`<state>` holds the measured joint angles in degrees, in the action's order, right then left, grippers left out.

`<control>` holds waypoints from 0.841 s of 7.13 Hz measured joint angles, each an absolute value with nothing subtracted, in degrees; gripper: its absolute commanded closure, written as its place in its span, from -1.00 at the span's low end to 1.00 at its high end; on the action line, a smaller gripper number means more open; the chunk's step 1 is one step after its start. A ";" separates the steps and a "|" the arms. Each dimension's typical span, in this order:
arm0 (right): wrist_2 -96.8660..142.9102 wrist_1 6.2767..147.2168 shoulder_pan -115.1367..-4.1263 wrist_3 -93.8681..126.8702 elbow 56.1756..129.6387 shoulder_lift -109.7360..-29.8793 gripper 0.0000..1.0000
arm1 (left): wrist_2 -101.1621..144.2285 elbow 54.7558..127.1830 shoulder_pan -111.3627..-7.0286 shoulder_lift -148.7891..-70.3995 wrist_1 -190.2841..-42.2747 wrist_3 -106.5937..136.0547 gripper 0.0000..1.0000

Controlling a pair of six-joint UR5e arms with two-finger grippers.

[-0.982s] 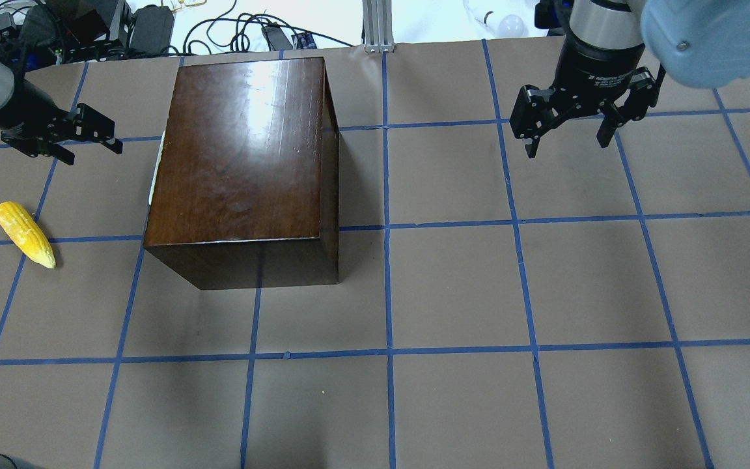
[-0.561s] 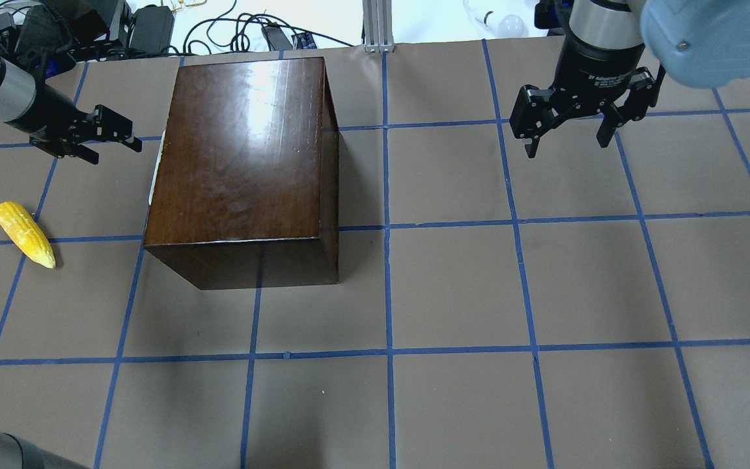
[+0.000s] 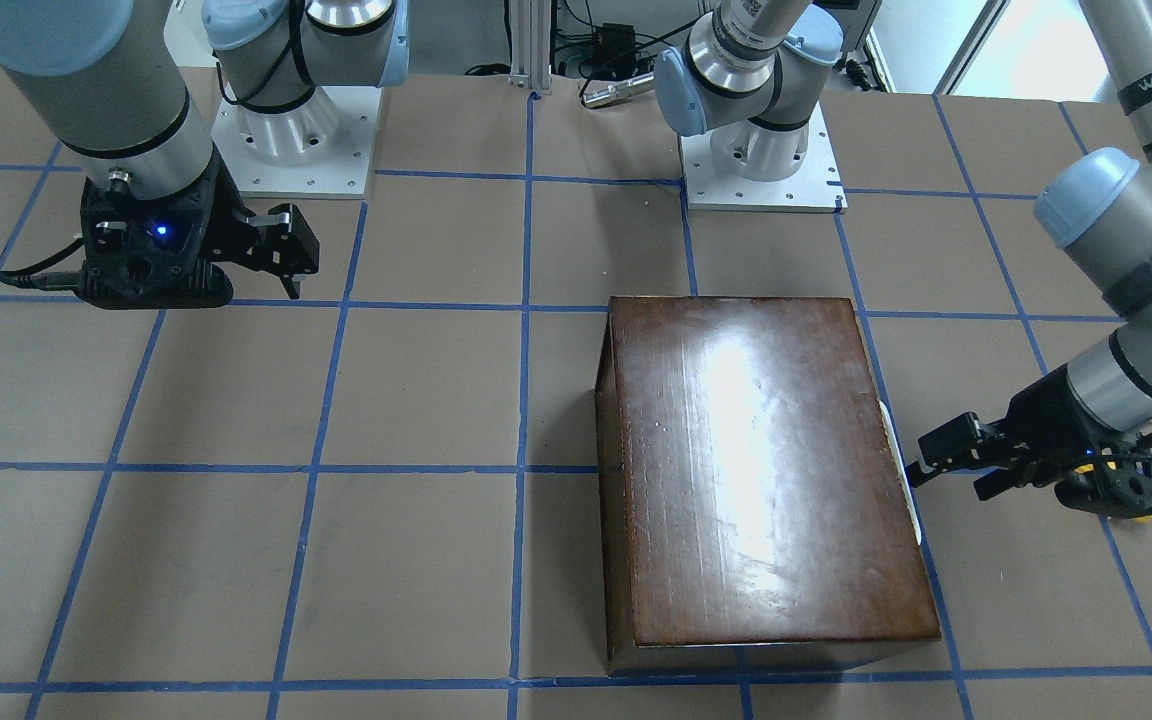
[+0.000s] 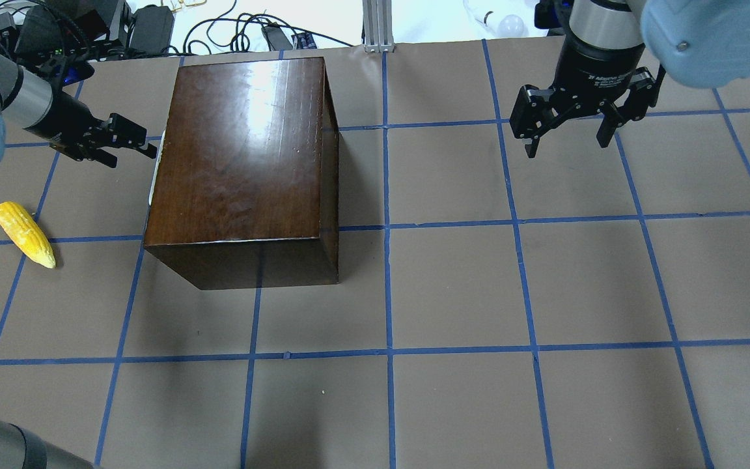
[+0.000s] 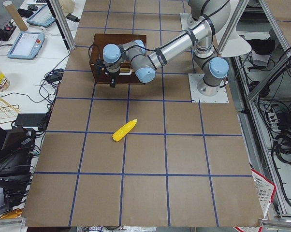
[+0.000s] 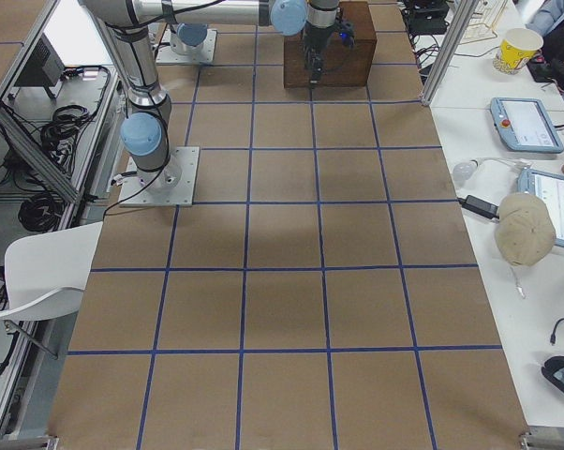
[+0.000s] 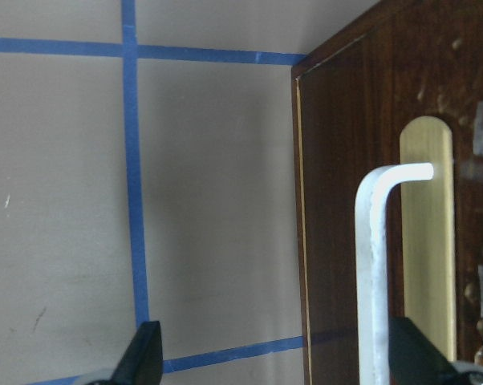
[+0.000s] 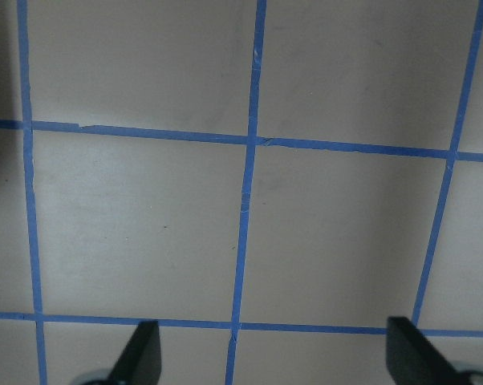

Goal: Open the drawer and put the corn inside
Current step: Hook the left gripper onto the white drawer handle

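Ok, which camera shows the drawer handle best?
The left wrist view: the handle sits close up, a pale bent bar over a brass plate on the drawer front. Overhead and front-facing views show only a white sliver at the box's edge; the left side view shows it small, the right one not at all.

You are working in a robotics lab; two arms [image 3: 736, 70] are bolted on metal plates [image 3: 806, 190] to a table [image 4: 453, 286] papered brown and gridded with blue tape [image 4: 453, 225]; teach pendants [image 6: 524, 124], loose cables [image 5: 282, 144] and aluminium framing [image 4: 379, 26] surround it.
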<state>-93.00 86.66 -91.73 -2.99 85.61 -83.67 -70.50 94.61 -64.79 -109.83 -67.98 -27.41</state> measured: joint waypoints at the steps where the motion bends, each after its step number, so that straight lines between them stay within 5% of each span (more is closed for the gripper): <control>1: -92.99 86.66 -91.71 -2.99 85.60 -83.67 -1.00 | -70.02 95.16 -64.79 -110.08 -68.01 -27.71 -1.00; 6: -92.99 86.66 -91.71 -2.99 85.61 -83.67 -1.00 | -69.70 97.45 -64.78 -110.81 -67.99 -28.32 -1.00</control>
<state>-92.99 86.66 -91.71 -2.99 85.61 -83.67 -69.70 97.45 -64.78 -110.81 -67.99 -28.32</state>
